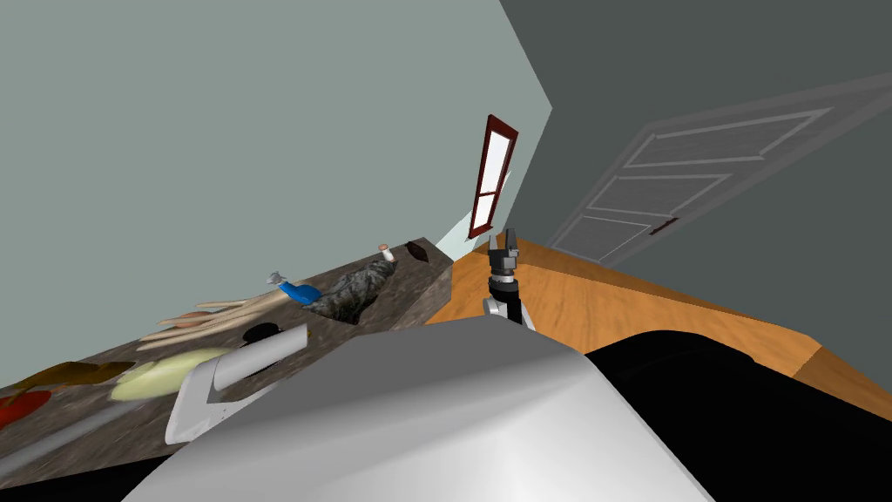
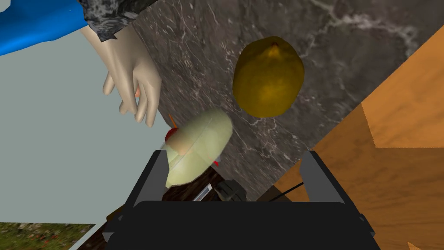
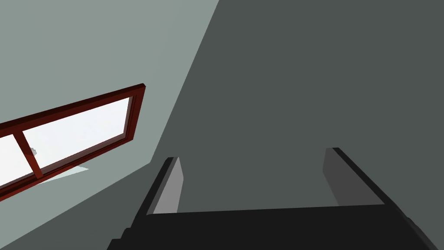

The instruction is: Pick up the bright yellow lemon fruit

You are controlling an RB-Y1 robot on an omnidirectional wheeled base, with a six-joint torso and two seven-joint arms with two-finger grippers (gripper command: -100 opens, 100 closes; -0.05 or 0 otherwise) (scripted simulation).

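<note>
Counter: dark veined stone. In your head view it runs from the lower left corner up to the centre.
Red item: it sits on the counter at the far lower left edge of the head view. Its kind cannot be told.
Left arm: your white forearm lies over the counter, lower left of centre in the head view.
Left gripper: the fingers stand wide apart with nothing between them. They hang over the counter's edge, where the stone meets the wooden floor.
Lemon: dull dark yellow, resting on the counter. It lies beyond your left fingertips, roughly in line with the gap, and is clear of both fingers.
Green item: pale and rounded, just beside the lemon and nearer the gripper. It overlaps one finger in the wrist view, and contact cannot be told.
Beige glove: hand-shaped, on the counter past the green item and apart from the lemon.
Right gripper: at the centre of the head view, raised over the floor and well apart from the counter. The fingers are wide and empty.
Door: grey and panelled, in the upper right of the head view.
</note>
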